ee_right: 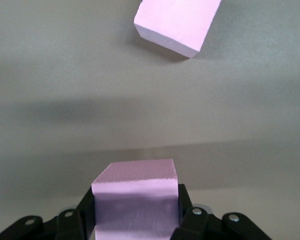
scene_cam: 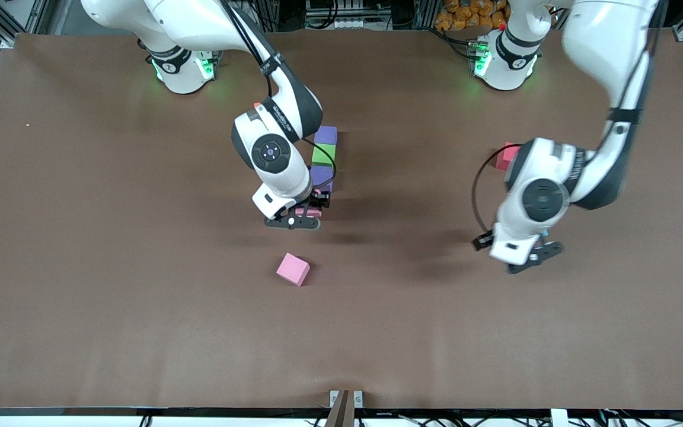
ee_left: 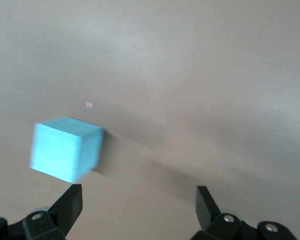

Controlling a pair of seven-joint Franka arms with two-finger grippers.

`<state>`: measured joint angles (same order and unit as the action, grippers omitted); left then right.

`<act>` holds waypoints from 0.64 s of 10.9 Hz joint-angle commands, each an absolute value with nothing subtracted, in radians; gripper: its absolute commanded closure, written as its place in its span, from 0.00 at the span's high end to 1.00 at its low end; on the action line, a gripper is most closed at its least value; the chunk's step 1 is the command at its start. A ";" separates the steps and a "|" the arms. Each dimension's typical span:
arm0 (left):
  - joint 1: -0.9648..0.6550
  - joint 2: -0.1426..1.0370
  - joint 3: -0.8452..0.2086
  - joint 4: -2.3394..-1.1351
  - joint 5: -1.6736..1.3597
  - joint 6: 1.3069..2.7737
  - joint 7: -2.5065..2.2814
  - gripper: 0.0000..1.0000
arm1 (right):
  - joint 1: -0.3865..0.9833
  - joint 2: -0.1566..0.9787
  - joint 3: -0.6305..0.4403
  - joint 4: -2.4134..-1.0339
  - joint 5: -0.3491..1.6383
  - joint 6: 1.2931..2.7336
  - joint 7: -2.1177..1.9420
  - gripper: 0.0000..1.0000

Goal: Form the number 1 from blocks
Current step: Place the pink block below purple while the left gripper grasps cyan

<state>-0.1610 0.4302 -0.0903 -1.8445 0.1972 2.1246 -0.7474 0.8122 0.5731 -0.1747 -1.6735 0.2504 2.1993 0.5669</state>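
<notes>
Three blocks stand in a line: purple [scene_cam: 325, 135], green [scene_cam: 323, 155], purple [scene_cam: 321, 175]. At its nearer end the right gripper [ee_right: 136, 216] clenches a pink block [ee_right: 135, 197]. Another pink block [scene_cam: 293, 269] lies nearer the camera. The left gripper [ee_left: 136, 205] hangs spread above a cyan block [ee_left: 65, 148].

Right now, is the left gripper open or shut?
Open: the left gripper has its fingers spread, nothing between them; the cyan block lies ahead.

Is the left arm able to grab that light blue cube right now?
Probably yes. The left gripper is open and empty, and the cyan cube lies bare on the table just off to one side of its fingers, with nothing between them. It would need a small sideways shift first.
</notes>
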 commanded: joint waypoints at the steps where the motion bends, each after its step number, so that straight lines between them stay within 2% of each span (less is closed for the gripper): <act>1: -0.095 0.345 -0.110 -2.012 0.236 2.212 -0.671 1.00 | 0.850 0.612 -0.193 -1.640 0.256 2.186 0.563 0.65; 4: -0.025 0.288 -0.110 -2.155 0.273 2.365 -0.652 1.00 | 0.874 0.624 -0.192 -1.654 0.267 2.215 0.589 0.65; 7: 0.017 0.299 -0.110 -2.194 0.330 2.439 -0.606 1.00 | 0.888 0.634 -0.189 -1.663 0.268 2.224 0.621 0.65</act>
